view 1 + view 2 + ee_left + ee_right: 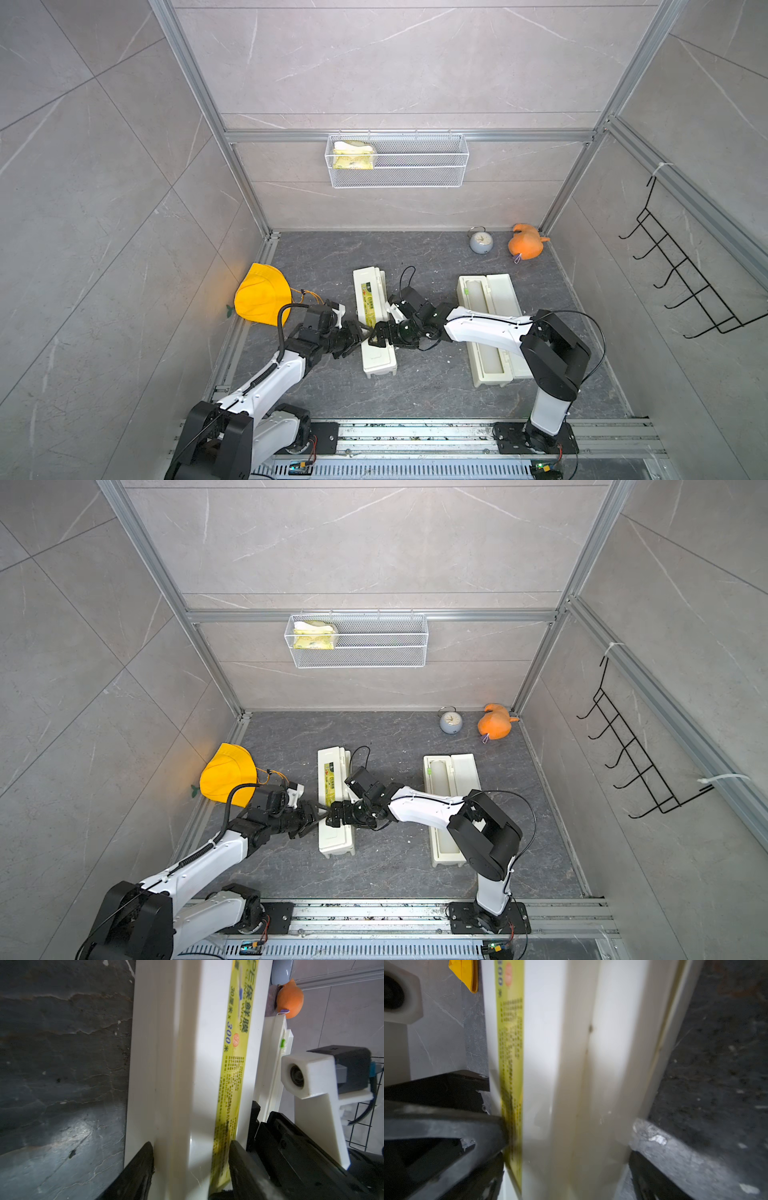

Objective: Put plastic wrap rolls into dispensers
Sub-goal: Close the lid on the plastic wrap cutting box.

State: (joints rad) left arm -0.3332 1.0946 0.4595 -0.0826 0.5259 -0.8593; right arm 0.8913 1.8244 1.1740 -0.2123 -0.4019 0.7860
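Yellow cap [262, 297], clock [481, 242], orange plush [525, 245]

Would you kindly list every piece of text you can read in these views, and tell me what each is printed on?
"PE保鲜膜": on the yellow-green label of the closed dispenser.
"30厘米 x 300米": on the same label, in blue.
Pale Latin lettering, red round seal and fine print on that label: too blurred to read.
Numerals on the clock face: too small to read.
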